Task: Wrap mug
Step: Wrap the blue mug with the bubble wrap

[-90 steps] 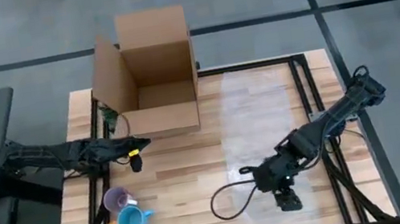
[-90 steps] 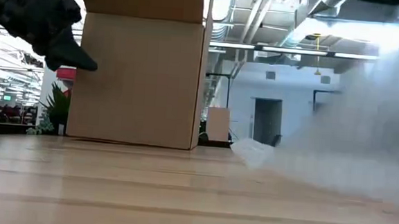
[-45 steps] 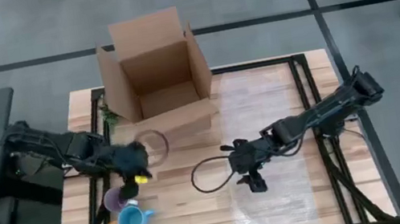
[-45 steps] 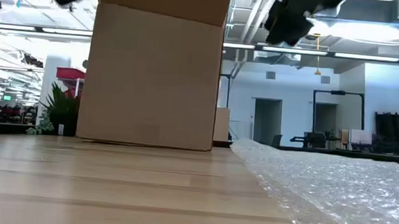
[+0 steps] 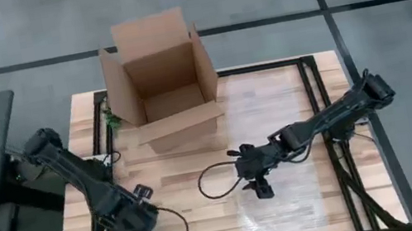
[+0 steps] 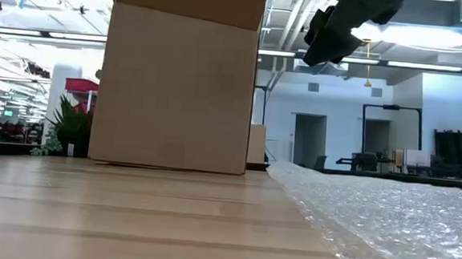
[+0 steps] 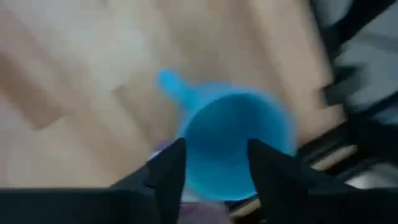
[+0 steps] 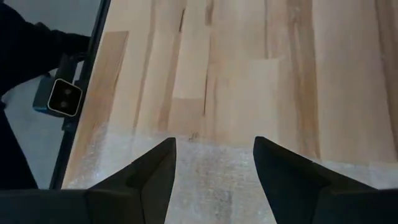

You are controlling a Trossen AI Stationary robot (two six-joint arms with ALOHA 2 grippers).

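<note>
A blue mug [image 7: 236, 140] stands upright on the wooden table near its left front corner, mouth up, handle [image 7: 169, 84] sticking out sideways. My left gripper [image 7: 216, 146] hovers open straight above it, fingers pointing down; in the high view the gripper [image 5: 127, 223] hides the mug. A sheet of bubble wrap [image 5: 274, 121] lies flat on the table's right half. My right gripper [image 5: 260, 189] hangs open above the sheet's left edge [image 8: 186, 140], clear of it.
An open cardboard box [image 5: 161, 72] stands at the far middle of the table, one flap hanging down on its near side. Black cable loops [image 5: 217, 182] hang from both arms. Bare wood [image 5: 188, 156] lies between the two grippers.
My left gripper has swung from beside the box toward the near left corner and now hangs over the mugs. My right gripper went from the near right toward the table's middle and rose. The bubble wrap, raised before, lies flat. The box has turned slightly.
</note>
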